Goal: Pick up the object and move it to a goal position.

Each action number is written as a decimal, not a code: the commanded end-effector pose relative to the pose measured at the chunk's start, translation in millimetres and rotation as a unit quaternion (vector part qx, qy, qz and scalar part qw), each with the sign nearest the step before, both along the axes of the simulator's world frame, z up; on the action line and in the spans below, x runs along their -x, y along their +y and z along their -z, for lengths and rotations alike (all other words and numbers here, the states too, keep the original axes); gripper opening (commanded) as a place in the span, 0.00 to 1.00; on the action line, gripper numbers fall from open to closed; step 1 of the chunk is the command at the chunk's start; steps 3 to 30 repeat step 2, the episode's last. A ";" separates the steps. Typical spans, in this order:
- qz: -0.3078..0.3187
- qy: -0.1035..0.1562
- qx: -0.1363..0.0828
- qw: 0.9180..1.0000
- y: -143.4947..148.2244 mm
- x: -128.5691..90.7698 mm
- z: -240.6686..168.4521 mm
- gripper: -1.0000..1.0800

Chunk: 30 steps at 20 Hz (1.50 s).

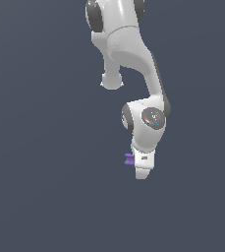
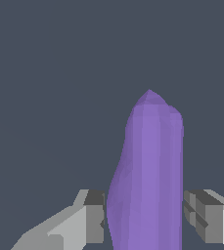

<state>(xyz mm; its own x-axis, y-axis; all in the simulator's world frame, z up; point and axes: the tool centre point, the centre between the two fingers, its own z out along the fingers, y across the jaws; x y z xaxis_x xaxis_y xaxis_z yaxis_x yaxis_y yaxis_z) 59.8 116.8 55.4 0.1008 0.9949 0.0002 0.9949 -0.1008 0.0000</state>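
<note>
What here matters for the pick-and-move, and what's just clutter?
Job:
- small purple grooved piece
- gripper, grey fingers either side of the piece, contact unclear

Lying about:
- nothing else visible; only the plain dark grey floor

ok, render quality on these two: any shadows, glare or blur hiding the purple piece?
Exterior view: flat, even lighting, no cast shadows on the dark ground; the purple piece is tiny and mostly hidden behind the gripper. Wrist view: sharp, no glare; the piece looms large and faceted between the jaws, its lower end cropped by the frame edge.
</note>
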 end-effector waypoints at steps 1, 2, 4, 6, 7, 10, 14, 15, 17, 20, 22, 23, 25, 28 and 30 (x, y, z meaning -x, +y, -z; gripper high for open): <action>0.001 0.000 0.000 1.000 5.3 0.6 -1.0 0.00; 0.001 0.000 0.000 1.000 5.8 0.6 -1.0 0.00; 0.001 0.000 0.000 1.000 5.8 0.6 -1.0 0.00; 0.001 0.000 0.000 1.000 5.8 0.6 -1.0 0.00; 0.001 0.000 0.000 1.000 5.8 0.6 -1.0 0.00; 0.001 0.000 0.000 1.000 5.8 0.6 -1.0 0.00; 0.001 0.000 0.000 1.000 5.8 0.6 -1.0 0.00; 0.001 0.000 0.000 1.000 5.8 0.6 -1.0 0.00; 0.001 0.000 0.000 1.000 5.8 0.6 -1.0 0.00; 0.001 0.000 0.000 1.000 5.8 0.6 -1.0 0.00; 0.001 0.000 0.000 1.000 5.8 0.6 -1.0 0.00; 0.001 0.000 0.000 1.000 5.8 0.6 -1.0 0.00; 0.001 0.000 0.000 1.000 5.8 0.6 -1.0 0.00; 0.001 0.000 0.000 1.000 5.8 0.6 -1.0 0.00; 0.001 0.000 0.000 1.000 5.8 0.6 -1.0 0.00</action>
